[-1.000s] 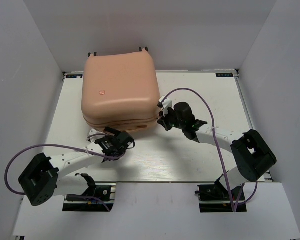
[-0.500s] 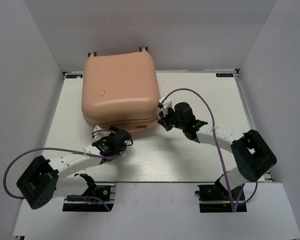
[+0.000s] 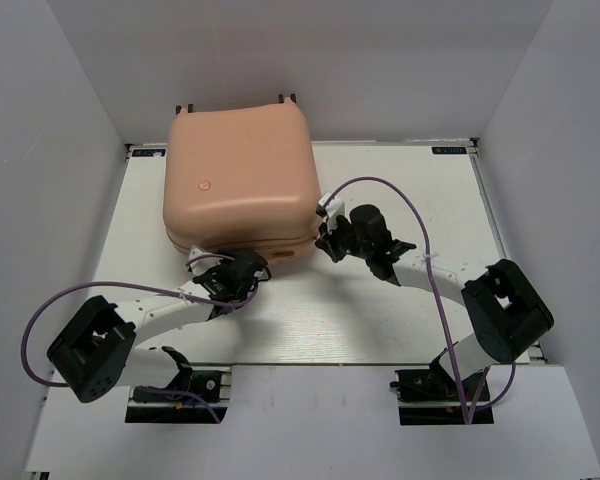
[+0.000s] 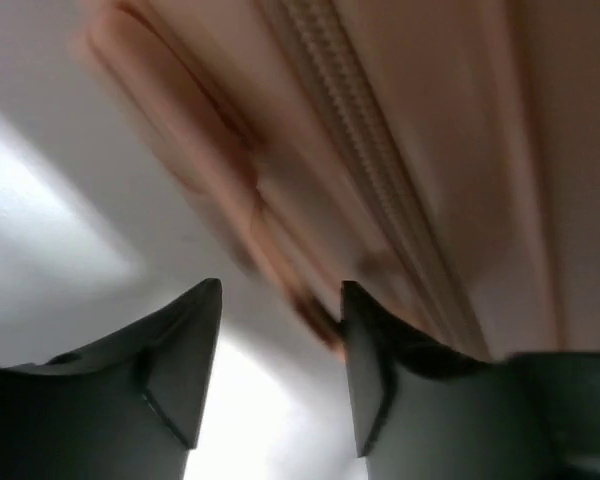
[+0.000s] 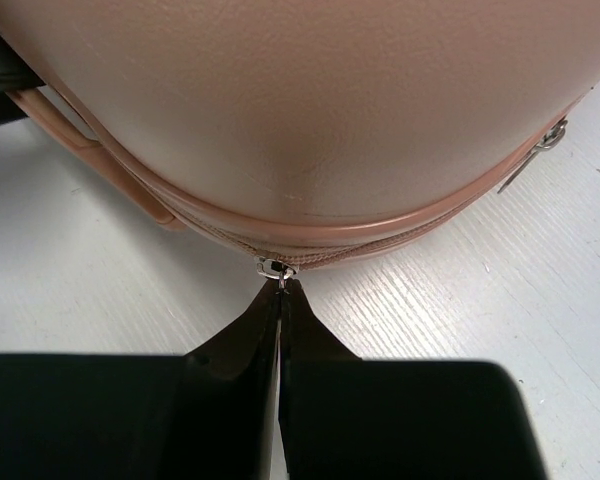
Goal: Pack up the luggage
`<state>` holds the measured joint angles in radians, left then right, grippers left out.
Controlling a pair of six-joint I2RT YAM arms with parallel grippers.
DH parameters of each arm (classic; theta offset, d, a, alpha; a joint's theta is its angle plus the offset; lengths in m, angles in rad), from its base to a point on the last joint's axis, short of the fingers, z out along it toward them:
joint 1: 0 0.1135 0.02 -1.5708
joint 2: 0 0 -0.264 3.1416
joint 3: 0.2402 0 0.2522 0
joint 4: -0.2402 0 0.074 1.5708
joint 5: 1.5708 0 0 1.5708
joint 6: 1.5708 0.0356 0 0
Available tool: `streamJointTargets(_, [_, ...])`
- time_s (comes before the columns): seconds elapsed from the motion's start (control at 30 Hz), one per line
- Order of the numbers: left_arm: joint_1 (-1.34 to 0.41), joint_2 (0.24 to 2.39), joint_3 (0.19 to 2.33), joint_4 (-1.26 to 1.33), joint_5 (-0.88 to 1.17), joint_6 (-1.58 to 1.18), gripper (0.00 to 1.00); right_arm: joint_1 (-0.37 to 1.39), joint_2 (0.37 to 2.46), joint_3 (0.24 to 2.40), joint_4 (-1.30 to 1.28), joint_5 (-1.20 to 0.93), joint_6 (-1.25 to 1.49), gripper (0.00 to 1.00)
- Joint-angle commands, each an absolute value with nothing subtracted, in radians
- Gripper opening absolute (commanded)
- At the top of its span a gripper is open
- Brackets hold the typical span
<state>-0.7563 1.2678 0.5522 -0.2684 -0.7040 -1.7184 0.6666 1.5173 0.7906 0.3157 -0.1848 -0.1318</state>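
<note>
Luggage (image 3: pixel 238 180) is what both arms reach. The right end effector (image 5: pixel 282 295) is closed tight on the zipper pull (image 5: pixel 281 281) at the luggage's near right corner. The left end effector (image 4: pixel 280 300) stands partly open at the luggage's near edge. Its fingers (image 4: pixel 185 350) are apart, with the end of the pink handle (image 4: pixel 195 130) just by the right-hand one. The view is too blurred to tell whether they touch.

A second ago the left end effector hung back from the luggage with wider jaws. Now it is up against the near edge. The right arm and the luggage have not moved.

The luggage lies shut on the far left of the white table (image 3: pixel 400 190), and pale grey walls (image 3: pixel 40 120) enclose it on three sides.
</note>
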Motion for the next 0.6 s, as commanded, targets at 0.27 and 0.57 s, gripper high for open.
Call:
streamJointTargets(0.27, [-0.733,1.407,0.667,-0.668,-0.738,-1.916,0.0,0.621,1.496,0.747,0.305,0.111,-0.031,0.0])
streamJointTargets(0.57, [-0.672,1.434,0.67,-0.833,-0.703,-1.97,0.0,0.551,1.526,0.782,0.276,0.285,0.048,0.0])
